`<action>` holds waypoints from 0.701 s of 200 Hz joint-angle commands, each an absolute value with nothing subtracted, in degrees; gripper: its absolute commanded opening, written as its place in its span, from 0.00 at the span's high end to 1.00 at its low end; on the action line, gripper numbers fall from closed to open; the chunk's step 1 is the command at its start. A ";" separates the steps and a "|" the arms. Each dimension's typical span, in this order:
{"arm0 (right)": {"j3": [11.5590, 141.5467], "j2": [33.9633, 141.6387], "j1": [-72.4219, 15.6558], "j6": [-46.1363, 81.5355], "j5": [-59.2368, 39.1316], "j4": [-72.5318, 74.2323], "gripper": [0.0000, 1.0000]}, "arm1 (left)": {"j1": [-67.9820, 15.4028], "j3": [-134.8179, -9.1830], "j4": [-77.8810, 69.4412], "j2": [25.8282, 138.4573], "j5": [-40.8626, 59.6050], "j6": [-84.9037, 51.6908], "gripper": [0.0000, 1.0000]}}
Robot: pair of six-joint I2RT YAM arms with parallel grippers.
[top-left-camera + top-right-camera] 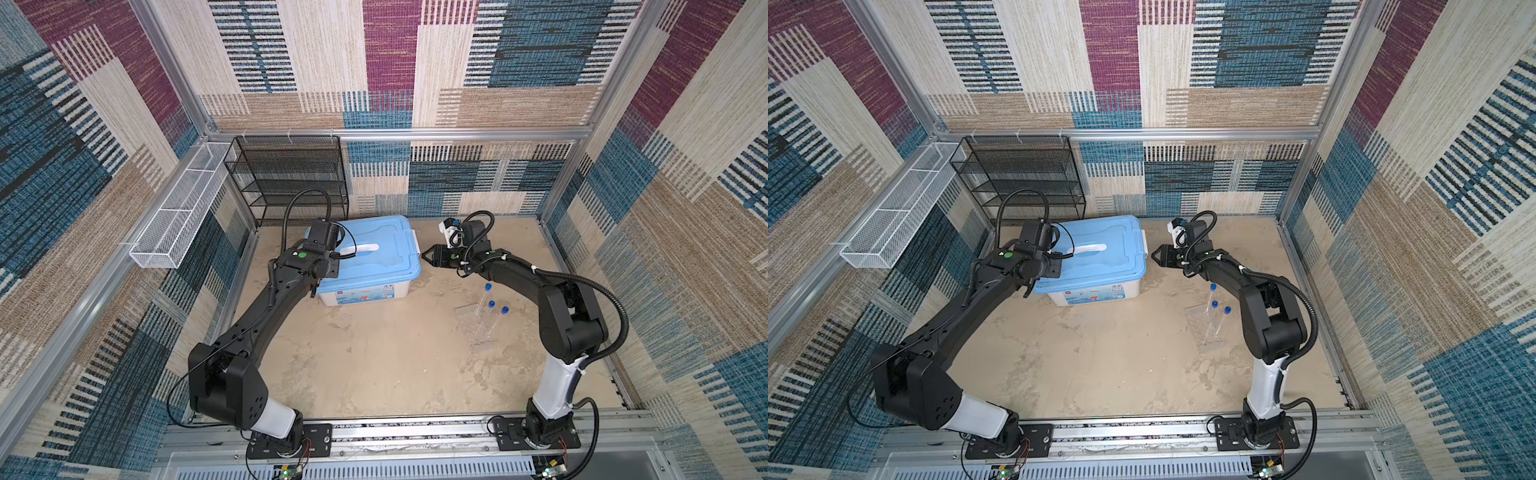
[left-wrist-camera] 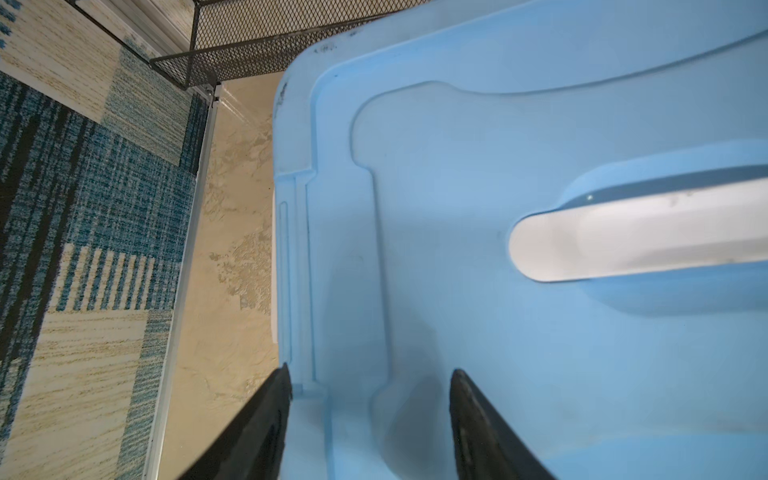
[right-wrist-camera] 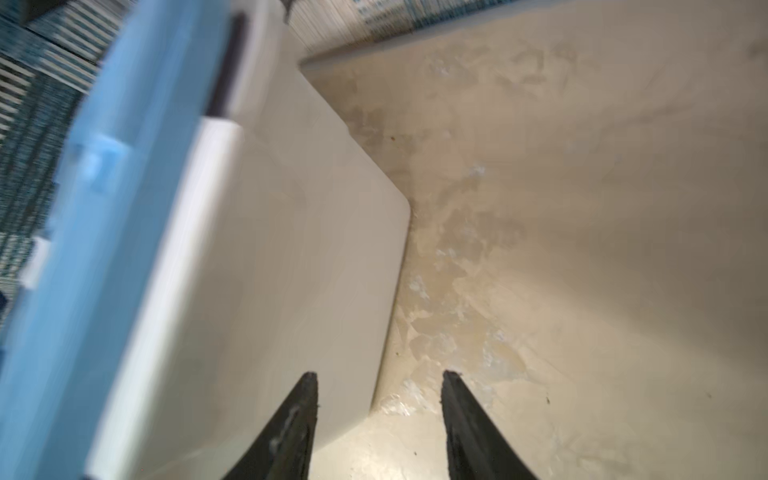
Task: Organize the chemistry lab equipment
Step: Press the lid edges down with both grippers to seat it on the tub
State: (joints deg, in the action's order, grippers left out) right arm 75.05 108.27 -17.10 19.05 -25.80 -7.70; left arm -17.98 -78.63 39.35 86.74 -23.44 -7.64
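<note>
Three clear blue-capped tubes (image 1: pixel 491 304) (image 1: pixel 1214 304) stand tilted in a clear tube rack (image 1: pixel 478 330) (image 1: pixel 1204 334) on the floor at the right, beside my right arm. My left gripper (image 1: pixel 313 291) (image 1: pixel 1028 292) (image 2: pixel 370 369) is open and empty, its fingers spanning the left edge of the tub's blue lid (image 2: pixel 457 166). My right gripper (image 1: pixel 423 255) (image 1: pixel 1152 254) (image 3: pixel 380 373) is open and empty too. It is close to the tub's right side, with the white tub wall (image 3: pixel 270 270) just beyond one finger.
The big white tub with blue lid (image 1: pixel 374 245) (image 1: pixel 1100 245) sits at the back centre between both grippers. A black wire-mesh shelf (image 1: pixel 291 178) (image 1: pixel 1021 174) stands behind it against the back wall. A white wire basket (image 1: pixel 178 216) (image 1: pixel 892 216) hangs on the left wall.
</note>
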 commanded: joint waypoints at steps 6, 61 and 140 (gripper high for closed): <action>72.45 105.44 -17.00 17.58 -25.77 -3.46 0.49 | -17.58 -79.03 40.42 87.66 -24.25 -7.55 0.38; 60.88 91.85 -18.24 2.47 -22.76 13.09 0.34 | -13.42 -84.17 42.72 89.15 -20.85 -7.15 0.39; 59.89 95.40 -19.89 3.83 -26.28 18.62 0.36 | -10.30 -92.00 47.35 96.05 -23.06 -5.37 0.28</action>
